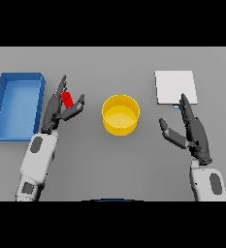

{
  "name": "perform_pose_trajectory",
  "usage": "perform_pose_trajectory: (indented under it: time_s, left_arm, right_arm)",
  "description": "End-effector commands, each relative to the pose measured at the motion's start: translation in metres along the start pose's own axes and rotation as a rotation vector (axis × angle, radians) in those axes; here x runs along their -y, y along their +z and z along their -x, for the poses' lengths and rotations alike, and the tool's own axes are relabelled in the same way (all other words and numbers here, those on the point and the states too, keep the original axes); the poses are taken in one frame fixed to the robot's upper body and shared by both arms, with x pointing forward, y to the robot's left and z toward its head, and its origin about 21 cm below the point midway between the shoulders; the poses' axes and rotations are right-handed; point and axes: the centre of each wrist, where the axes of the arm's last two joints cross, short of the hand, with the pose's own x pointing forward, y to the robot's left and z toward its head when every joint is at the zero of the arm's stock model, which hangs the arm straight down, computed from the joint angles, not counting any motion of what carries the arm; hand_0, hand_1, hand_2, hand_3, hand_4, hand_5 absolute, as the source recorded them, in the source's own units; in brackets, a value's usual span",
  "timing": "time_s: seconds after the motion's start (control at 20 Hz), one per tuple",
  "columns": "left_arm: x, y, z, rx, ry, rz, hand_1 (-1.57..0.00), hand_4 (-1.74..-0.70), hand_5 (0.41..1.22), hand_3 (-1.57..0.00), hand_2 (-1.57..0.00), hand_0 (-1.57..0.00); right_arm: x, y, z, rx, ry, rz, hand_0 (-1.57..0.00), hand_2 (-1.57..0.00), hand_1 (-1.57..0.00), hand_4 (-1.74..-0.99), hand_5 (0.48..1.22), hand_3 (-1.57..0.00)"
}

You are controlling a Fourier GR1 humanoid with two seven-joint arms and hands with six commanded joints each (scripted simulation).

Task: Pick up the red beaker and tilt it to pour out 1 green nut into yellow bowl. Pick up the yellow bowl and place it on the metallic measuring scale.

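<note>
Reaching around the red beaker (67,100) at centre left of the frame, the left hand (56,109) has its fingers extended behind the vessel and its thumb out in front, so the beaker sits in the gap between them; whether they press on it cannot be told, and the hand reads as spread rather than clamped. The beaker looks tilted, leaning toward the upper left, and no green nut can be made out in it. The right hand (189,131), at centre right, has its fingers spread and holds nothing. Just right of the left thumb stands the yellow bowl (120,114), at frame centre, upright and apparently empty. The metallic measuring scale (175,87) lies at upper right, above the right hand's fingertips; a blue tray (3,104) sits at far left on the grey table (114,164). Judged risks: a loose closure on an already leaning beaker could knock it over or let it slip, spilling nuts on the table; an overly steep tilt could release more than one nut; the thumb's nearness to the bowl could nudge it.
</note>
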Motion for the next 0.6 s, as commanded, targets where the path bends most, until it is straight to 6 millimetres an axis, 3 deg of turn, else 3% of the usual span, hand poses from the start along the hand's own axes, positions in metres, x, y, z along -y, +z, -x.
perform_pose_trajectory:
  time_s: [0.0, 0.1, 0.15, 0.25, 0.35, 0.5, 0.55]
  left_arm:
    - [0.003, -0.003, 0.001, -0.011, 0.007, -0.01, -0.01, -1.35, 0.726, -0.03, -0.05, 0.0]
    - [0.003, -0.007, -0.002, -0.003, 0.027, -0.032, -0.31, -1.39, 0.765, -0.24, -0.32, -0.34]
    - [0.005, -0.006, 0.001, 0.007, 0.055, -0.042, -0.56, -1.42, 0.786, -0.42, -0.55, -0.58]
    - [0.013, -0.007, 0.003, 0.009, 0.081, -0.045, -0.92, -1.42, 0.943, -0.83, -0.92, -0.94]
    - [0.016, -0.009, 0.002, 0.023, 0.066, -0.054, -1.16, -1.53, 1.043, -1.08, -1.15, -1.17]
    - [0.017, -0.011, -0.002, 0.026, 0.058, -0.044, -1.36, -1.62, 1.13, -1.18, -1.36, -1.36]
    - [0.019, -0.01, -0.002, 0.017, 0.053, -0.042, -1.4, -1.59, 1.148, -1.26, -1.4, -1.41]
  right_arm:
    - [0.002, 0.001, 0.002, 0.004, 0.007, 0.002, 0.0, 0.0, 0.0, -1.301, 0.647, 0.0]
    - [0.002, -0.003, -0.004, 0.006, 0.005, 0.01, 0.0, 0.0, 0.0, -1.294, 0.645, 0.0]
    - [0.003, 0.0, -0.001, -0.002, -0.002, 0.013, 0.0, 0.0, 0.0, -1.292, 0.645, 0.0]
    - [0.001, -0.002, -0.001, -0.017, 0.0, 0.009, 0.0, 0.0, 0.0, -1.29, 0.646, 0.0]
    - [0.002, -0.003, 0.0, -0.008, 0.012, 0.009, 0.0, 0.0, 0.0, -1.291, 0.649, 0.0]
    - [0.001, -0.002, 0.001, -0.006, 0.004, 0.005, 0.0, 0.0, 0.0, -1.29, 0.649, 0.0]
    - [0.0, 0.001, 0.001, 0.0, 0.002, 0.003, 0.0, 0.0, 0.0, -1.29, 0.648, 0.0]
